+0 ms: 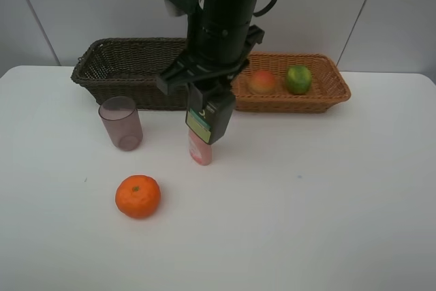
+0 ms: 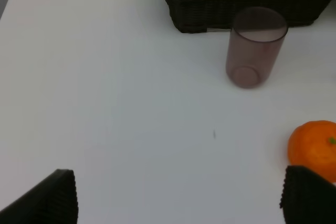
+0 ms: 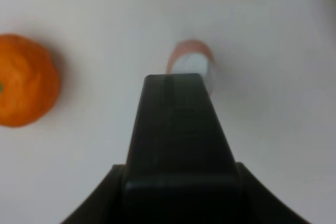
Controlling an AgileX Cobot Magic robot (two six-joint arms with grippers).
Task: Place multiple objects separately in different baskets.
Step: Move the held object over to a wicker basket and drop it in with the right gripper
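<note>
Pink bottle (image 1: 199, 152) stands upright on the white table (image 1: 327, 209) near the middle of the scene. It is a slim, pale-pink cylinder, and its white cap shows only in the right wrist view; from the high camera the top is hidden behind the right gripper (image 1: 212, 135). That gripper hangs directly over the bottle with its black jaws pressed together on nothing, and whether it touches the cap cannot be told. Left of the bottle and slightly farther back stands one cup (image 1: 120, 123), translucent mauve, upright and open-topped. Nearer and to the left lies one tangerine (image 1: 137, 196), bright orange with a small green stem mark, well apart from cup and bottle. Along the far edge sit two wicker baskets. One dark brown basket (image 1: 109, 66), the deeper, is on the left. One light tan basket (image 1: 334, 90), the shallower, is on the right and holds one red-yellow peach (image 1: 261, 81) and one green lime (image 1: 298, 78) side by side. The arm covers the place where the baskets meet. Five small items are in view: three on the table, two in the light basket. The left gripper (image 2: 181, 195) shows only in its own wrist view, its two dark fingers spread wide above the table, the tangerine near one of them.
</note>
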